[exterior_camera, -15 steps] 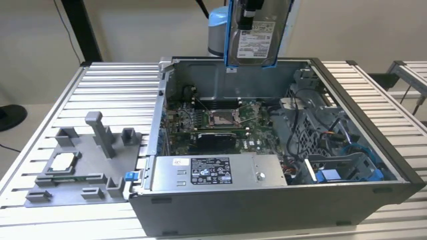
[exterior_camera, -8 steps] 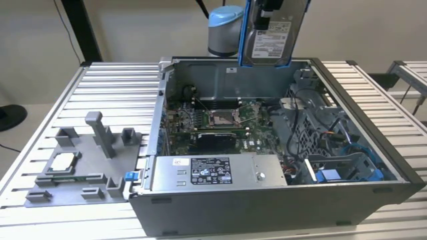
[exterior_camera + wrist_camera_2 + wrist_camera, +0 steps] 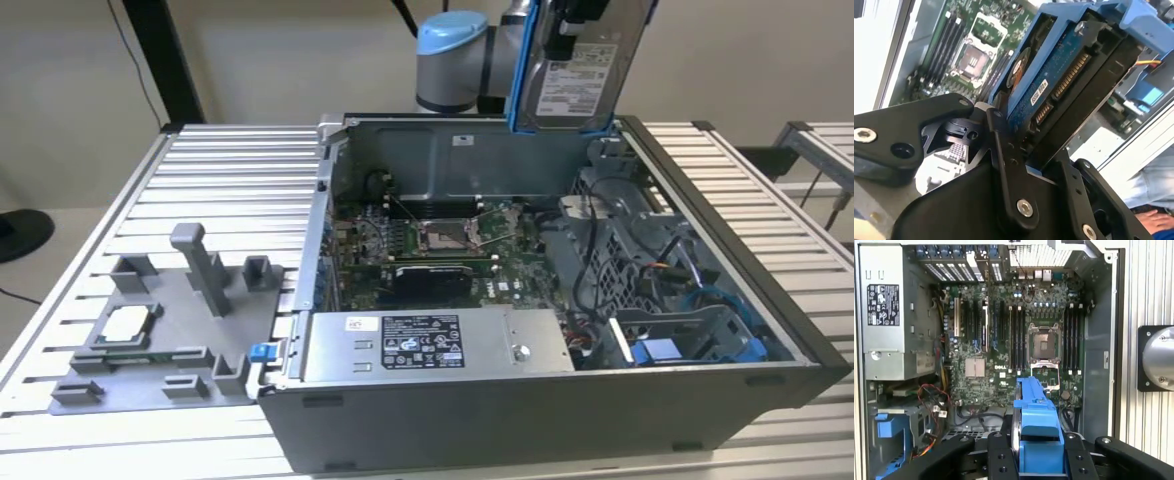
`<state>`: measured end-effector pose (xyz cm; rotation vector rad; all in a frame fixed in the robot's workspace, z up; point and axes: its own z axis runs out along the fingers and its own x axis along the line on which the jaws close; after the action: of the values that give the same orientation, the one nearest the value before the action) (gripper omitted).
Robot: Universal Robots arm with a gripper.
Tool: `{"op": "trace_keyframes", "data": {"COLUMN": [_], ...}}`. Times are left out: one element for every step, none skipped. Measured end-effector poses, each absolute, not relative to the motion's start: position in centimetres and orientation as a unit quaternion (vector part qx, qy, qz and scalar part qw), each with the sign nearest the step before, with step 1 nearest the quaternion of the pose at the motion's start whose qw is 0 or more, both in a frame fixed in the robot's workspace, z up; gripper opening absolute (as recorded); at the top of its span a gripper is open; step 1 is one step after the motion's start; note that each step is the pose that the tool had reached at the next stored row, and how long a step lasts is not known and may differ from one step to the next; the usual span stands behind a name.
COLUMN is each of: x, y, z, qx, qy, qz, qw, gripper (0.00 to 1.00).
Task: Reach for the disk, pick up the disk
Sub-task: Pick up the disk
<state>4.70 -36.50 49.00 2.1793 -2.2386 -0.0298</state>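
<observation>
Nearest, open computer case, motherboard exposed. Next, grey fixture block on my slatted table. Farthest, my gripper [image 3: 1054,165] clamped on the disk [image 3: 577,70], held upright above the case's far wall. Pick-up step looks done.

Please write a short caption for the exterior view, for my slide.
Gripper holds the disk upright above the open computer case on the slatted table.

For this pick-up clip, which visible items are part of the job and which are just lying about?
Part of the job:
disk, held up above the case
gripper, shut on it

Lying about:
computer case
grey fixture on the table
power supply
</observation>
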Motion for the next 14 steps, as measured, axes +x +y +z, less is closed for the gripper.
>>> {"op": "trace_keyframes", "data": {"x": [5.1, 5.5, 5.9, 6.4, 6.8, 7.2, 7.6, 8.0, 8.4, 8.8, 9.2, 9.6, 9.8, 9.9], "y": [-36.5, -36.5, -36.5, -36.5, -36.5, -36.5, -36.5, -36.5, -36.5, -36.5, -36.5, -36.5, -36.5, -36.5], "z": [49.0, 49.0, 49.0, 49.0, 49.0, 49.0, 49.0, 49.0, 49.0, 49.0, 49.0, 49.0, 49.0, 49.0], "qx": [0.697, 0.697, 0.697, 0.697, 0.698, 0.697, 0.697, 0.697, 0.697, 0.697, 0.697, 0.697, 0.697, 0.697], "qy": [-0.717, -0.716, -0.717, -0.717, -0.716, -0.717, -0.716, -0.717, -0.717, -0.716, -0.717, -0.716, -0.716, -0.717], "qz": [-0.01, -0.01, -0.01, -0.01, -0.01, -0.01, -0.01, -0.01, -0.01, -0.01, -0.01, -0.01, -0.01, -0.01], "qw": [0.009, 0.009, 0.009, 0.009, 0.009, 0.009, 0.009, 0.009, 0.009, 0.009, 0.009, 0.009, 0.009, 0.009], "gripper": [0.0, 0.0, 0.0, 0.0, 0.0, 0.0, 0.0, 0.0, 0.0, 0.0, 0.0, 0.0, 0.0, 0.0]}}
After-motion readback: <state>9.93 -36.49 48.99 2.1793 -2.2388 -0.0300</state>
